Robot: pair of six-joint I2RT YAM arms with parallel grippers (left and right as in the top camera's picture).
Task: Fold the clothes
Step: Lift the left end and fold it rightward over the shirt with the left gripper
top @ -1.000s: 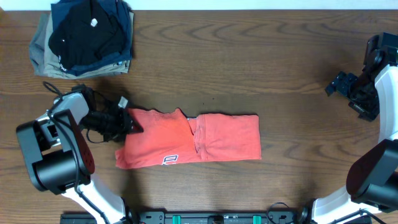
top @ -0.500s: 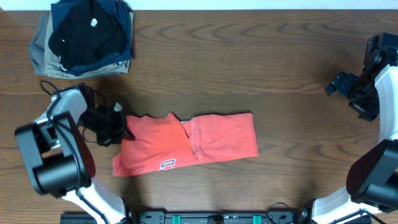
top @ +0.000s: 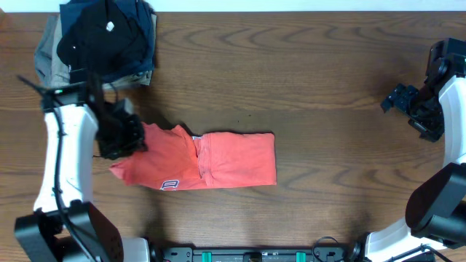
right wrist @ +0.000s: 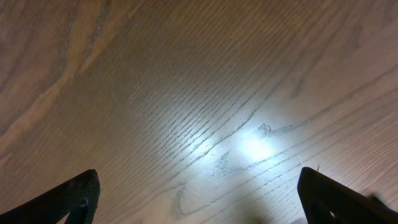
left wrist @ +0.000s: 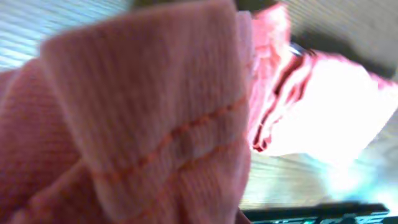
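Seen from overhead, the T-shirt (top: 218,160) lies folded into a long band on the worktop (top: 313,73), left of centre. The left gripper (top: 122,137) is pinching its left end. A stack of folded garments (top: 102,44) sits at the far left corner.

The left wrist view adds only close coral cloth with a line of stitching, which hides the fingers.

The right gripper (top: 399,98) hangs at the far right, well apart from the shirt. Its wrist view shows the jaws spread wide over bare wood.
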